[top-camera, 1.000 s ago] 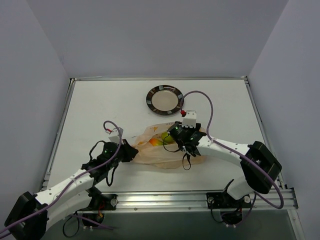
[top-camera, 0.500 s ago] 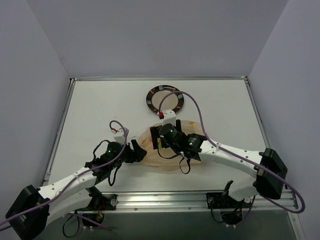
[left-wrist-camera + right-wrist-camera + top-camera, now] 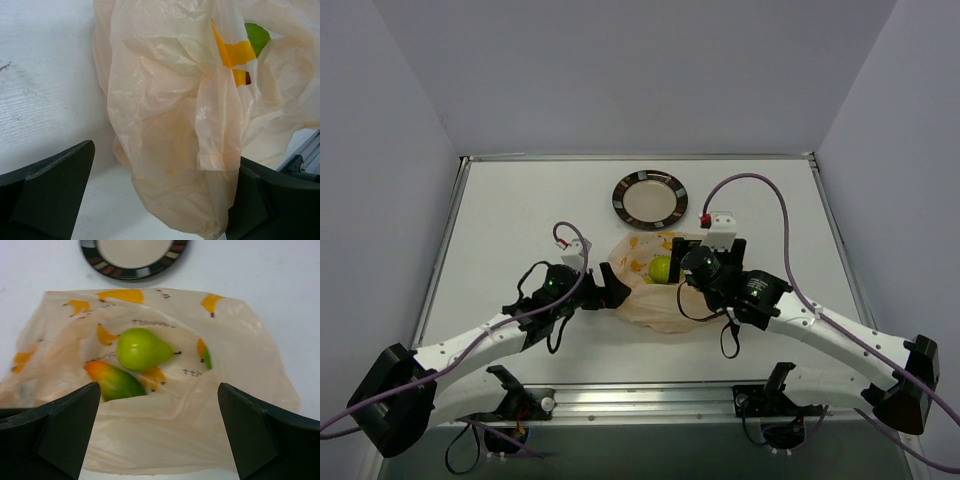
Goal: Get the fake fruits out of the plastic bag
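I looked down on a white surface closed in by plain, pale grey-lilac walls at the back, left and right. A silver metal rail ran along its near edge. The light was soft and even.
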